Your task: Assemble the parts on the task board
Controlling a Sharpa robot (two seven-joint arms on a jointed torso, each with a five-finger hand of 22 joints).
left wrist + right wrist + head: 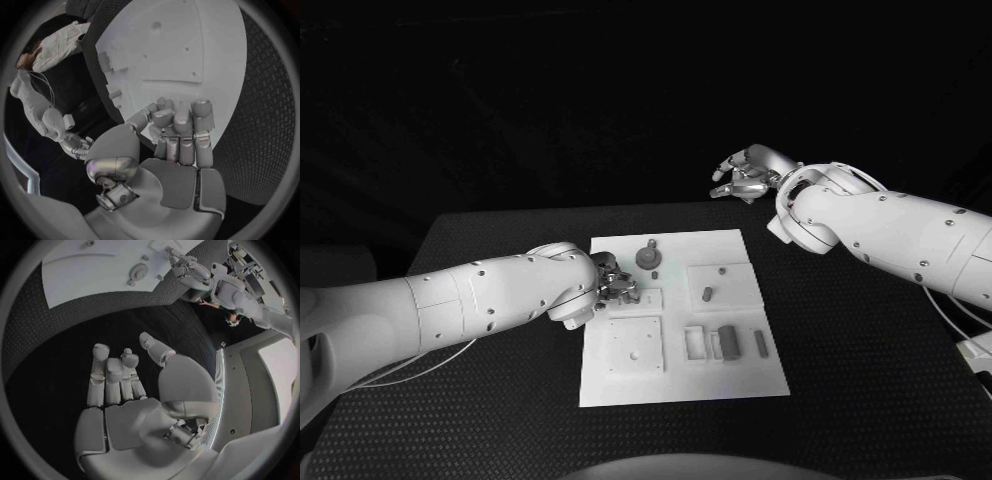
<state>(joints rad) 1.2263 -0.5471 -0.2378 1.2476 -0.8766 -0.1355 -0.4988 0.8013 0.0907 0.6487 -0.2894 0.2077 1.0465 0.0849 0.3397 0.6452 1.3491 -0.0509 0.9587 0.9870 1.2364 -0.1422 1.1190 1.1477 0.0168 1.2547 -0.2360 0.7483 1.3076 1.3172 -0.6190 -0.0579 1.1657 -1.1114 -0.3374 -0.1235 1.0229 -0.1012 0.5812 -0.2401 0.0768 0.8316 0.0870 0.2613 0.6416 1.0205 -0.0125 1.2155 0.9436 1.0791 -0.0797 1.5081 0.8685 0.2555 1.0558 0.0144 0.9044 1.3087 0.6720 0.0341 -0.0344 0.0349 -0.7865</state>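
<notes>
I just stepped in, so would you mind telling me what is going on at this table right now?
The robot is working on the white task board in the middle of the black table. Its left hand is down at the board's left edge, fingers curled among the small grey parts; whether it holds one cannot be told. The right hand is raised beyond the table's far edge, holding nothing. A round part stands on the board near the left hand, and bar-shaped parts lie further right.

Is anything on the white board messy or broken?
Nothing stands out. The white rectangular task board lies flat on the black table, the small grey parts sit tidily on it, and nothing looks spilled or damaged.
</notes>
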